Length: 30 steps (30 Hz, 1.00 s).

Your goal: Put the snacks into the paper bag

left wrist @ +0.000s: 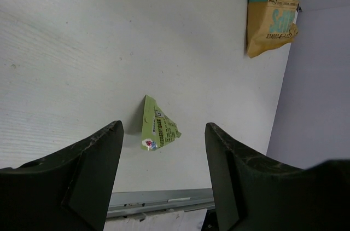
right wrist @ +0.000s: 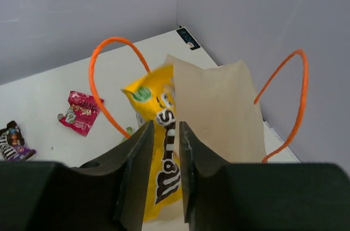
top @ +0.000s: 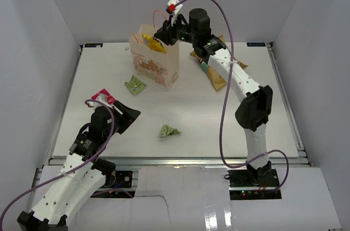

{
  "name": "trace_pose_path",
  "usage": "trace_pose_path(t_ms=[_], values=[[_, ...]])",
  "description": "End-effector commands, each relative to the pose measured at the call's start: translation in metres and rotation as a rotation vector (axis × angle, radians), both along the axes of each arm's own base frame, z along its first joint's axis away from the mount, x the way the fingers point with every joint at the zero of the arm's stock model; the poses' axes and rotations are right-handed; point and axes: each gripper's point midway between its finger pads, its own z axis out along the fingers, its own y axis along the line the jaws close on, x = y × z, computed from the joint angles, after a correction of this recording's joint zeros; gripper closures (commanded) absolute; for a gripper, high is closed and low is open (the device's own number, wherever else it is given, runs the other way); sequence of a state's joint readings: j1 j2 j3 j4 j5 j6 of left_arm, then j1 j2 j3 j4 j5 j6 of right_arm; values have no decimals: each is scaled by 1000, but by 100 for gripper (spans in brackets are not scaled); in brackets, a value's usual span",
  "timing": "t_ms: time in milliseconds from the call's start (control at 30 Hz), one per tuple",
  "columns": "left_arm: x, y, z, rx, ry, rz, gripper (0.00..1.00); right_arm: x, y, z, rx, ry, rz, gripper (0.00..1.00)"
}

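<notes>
Pinched in nearly closed right gripper: yellow plastic candy pack, at mouth of upright cream paper bag near far edge. Left gripper spread wide, empty, above small green packet.

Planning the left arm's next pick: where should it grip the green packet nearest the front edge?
Probably from above, pinching across the green packet's middle: it sits crumpled and raised on the table, long axis running between the open fingers of the left end effector.

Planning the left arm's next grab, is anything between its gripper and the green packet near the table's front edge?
Nothing visible stands in the way. The left gripper is open and faces the green packet, with only bare table between them.
</notes>
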<state>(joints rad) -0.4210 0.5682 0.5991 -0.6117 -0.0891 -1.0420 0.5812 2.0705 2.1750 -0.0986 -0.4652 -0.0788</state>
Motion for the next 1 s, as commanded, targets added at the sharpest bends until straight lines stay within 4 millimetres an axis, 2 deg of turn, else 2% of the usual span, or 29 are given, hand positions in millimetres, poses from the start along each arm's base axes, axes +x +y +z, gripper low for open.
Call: trace_pose_path(t_ms=[0, 33, 133, 200, 233, 267, 333, 367, 400, 433, 467, 500, 533, 567, 600, 633, 667, 700, 733, 767, 800, 900, 967], values=[[-3, 1, -4, -28, 21, 23, 29, 19, -7, 42, 103, -113, -88, 65], [-3, 1, -5, -31, 25, 27, 29, 20, -7, 34, 89, -105, -87, 63], [-3, 2, -12, -48, 48, 48, 29, 13, -11, 34, 69, -118, -83, 56], [-2, 1, -17, -68, 70, 66, 29, 9, -18, 37, 68, -119, -79, 55], [-2, 0, -21, -72, 83, 71, 29, 2, -23, 47, 79, -124, -72, 54], [-1, 0, -23, -78, 89, 76, 30, 3, -32, 41, 66, -106, -72, 52], [2, -1, -30, -81, 123, 98, 30, -19, -44, 49, 52, -89, -8, 47], [4, -1, -32, -76, 136, 107, 30, -26, -54, 34, 26, -54, 47, 46], [4, 1, -37, -64, 159, 120, 30, -35, -60, 28, 11, -37, 78, 45], [7, 4, -45, -46, 197, 154, 30, -50, -73, 35, 3, -48, 97, 44], [11, 7, -45, -41, 209, 176, 31, -57, -81, 16, -47, -22, 118, 43], [13, 10, -49, -28, 227, 197, 31, -66, -92, -17, -92, 44, 148, 41], [18, 18, -57, -15, 265, 245, 31, -81, -103, -21, -116, 45, 162, 40], [23, 23, -58, -19, 280, 279, 31, -90, -116, -44, -175, 69, 176, 39], [23, 30, -63, -21, 315, 318, 31, -105, -125, -86, -221, 150, 201, 39], [27, 45, -73, -46, 375, 402, 31, -121, -135, -90, -243, 137, 202, 38], [29, 53, -76, -66, 407, 455, 31, -130, -144, -108, -275, 152, 192, 37], [25, 61, -84, -76, 459, 501, 32, -150, -157, -137, -320, 173, 198, 37], [28, 77, -87, -98, 485, 573, 32, -159, -162, -149, -339, 184, 194, 36], [27, 81, -90, -113, 524, 607, 32, -166, -169, -161, -356, 191, 189, 35], [29, 86, -90, -117, 527, 633, 32, -182, -176, -178, -369, 222, 193, 35], [39, 101, -78, -122, 489, 682, 32, -203, -186, -199, -385, 246, 199, 34], [43, 119, -74, -120, 476, 746, 32, -208, -191, -205, -387, 257, 197, 34]])
